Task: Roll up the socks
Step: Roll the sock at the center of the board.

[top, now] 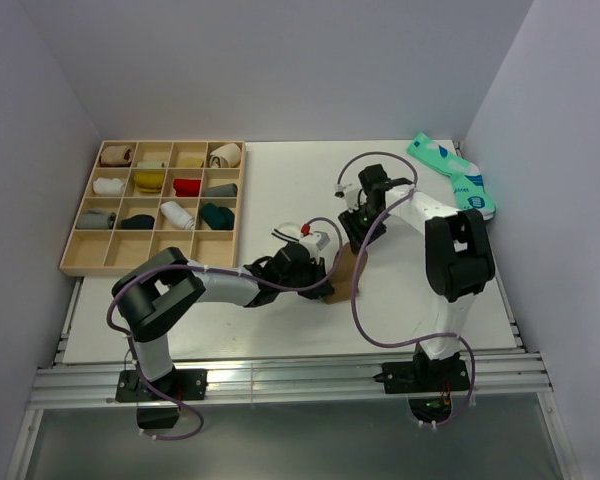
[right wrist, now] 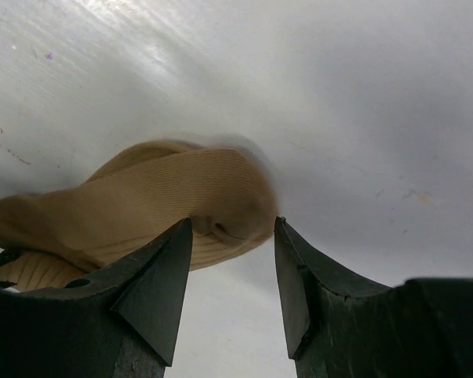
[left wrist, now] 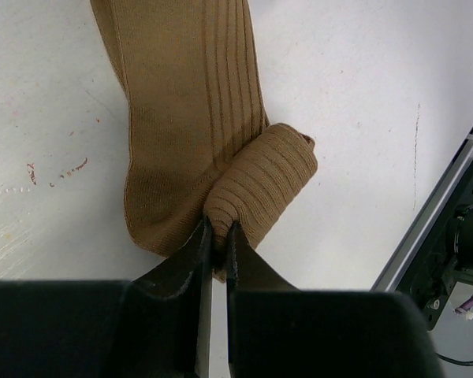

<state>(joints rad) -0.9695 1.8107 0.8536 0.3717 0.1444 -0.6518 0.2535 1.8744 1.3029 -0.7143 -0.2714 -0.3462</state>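
While the left gripper is pinching the rolled end of the tan-brown sock, its jaws are standing almost shut with only a fold of fabric between them. That clamp is stopping the roll from springing open. This sock is lying on the white table to the right of the wooden tray, about level with the tray's near edge. Its unrolled length is stretching flat away from the pinch toward the right gripper. That gripper is hovering released, fingers spread to either side of the sock's far end without clamping it. It is, I judge, lining up to hold that end taut so the roll advances straight. The teal pair is lying far to the right of the tray, near the wall and close beside the right arm's elbow. Several of the tray's compartments are holding rolled socks, so this roll is probably heading there once finished. Only a short part is looking rolled, with most of the sock lying flat.
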